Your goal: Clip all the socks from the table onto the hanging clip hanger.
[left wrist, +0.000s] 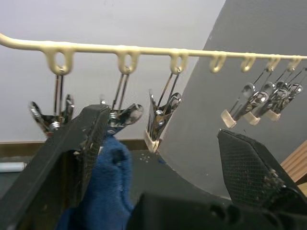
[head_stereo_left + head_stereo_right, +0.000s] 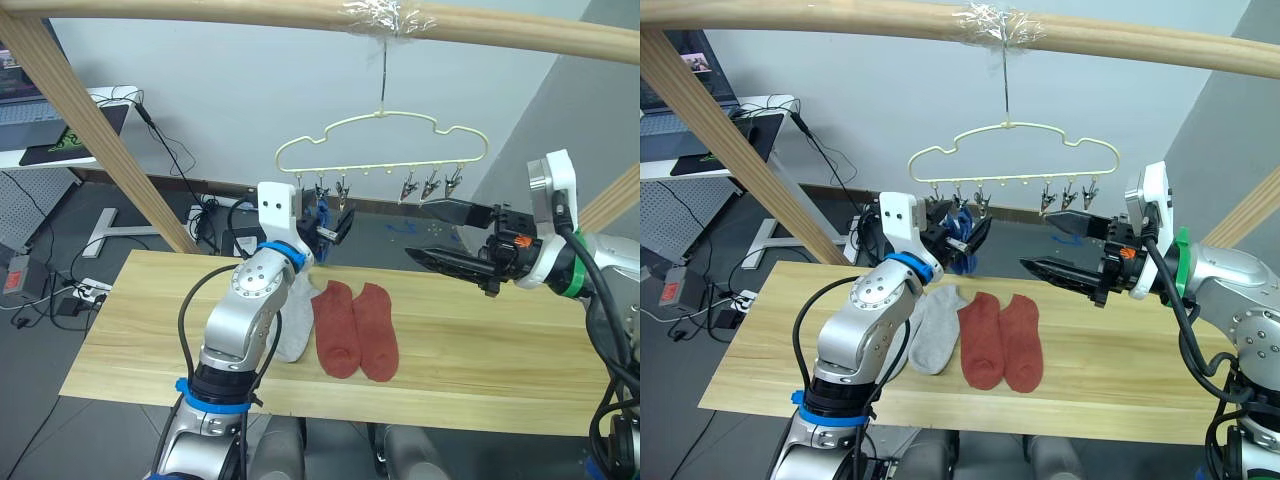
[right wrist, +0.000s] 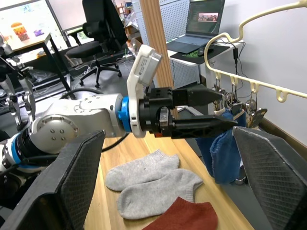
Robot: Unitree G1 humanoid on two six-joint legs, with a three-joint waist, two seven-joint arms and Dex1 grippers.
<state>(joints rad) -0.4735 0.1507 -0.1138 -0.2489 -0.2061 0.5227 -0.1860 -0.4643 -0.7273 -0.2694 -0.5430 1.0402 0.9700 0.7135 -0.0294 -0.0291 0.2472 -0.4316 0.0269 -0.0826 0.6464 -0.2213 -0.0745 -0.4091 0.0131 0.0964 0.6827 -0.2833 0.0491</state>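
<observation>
The pale-yellow clip hanger (image 2: 380, 160) hangs by its hook from the wooden pole. A blue sock (image 1: 111, 184) hangs from one of its left clips (image 1: 122, 115). My left gripper (image 2: 338, 226) is raised at those clips and is open, with the blue sock just inside one finger (image 1: 72, 158). My right gripper (image 2: 420, 231) is open and empty, held in the air below the hanger's right clips (image 2: 430, 185). On the table (image 2: 150, 330) lie two rust red socks (image 2: 356, 330) side by side. Two light grey socks (image 3: 151, 184) lie beside them, partly behind my left arm.
The thick wooden pole (image 2: 300, 15) spans the top, and a slanted wooden post (image 2: 110, 150) stands at the left. A desk with a laptop (image 2: 30, 115) stands at the back left, with cables on the floor. Bare tabletop lies at the far left and right.
</observation>
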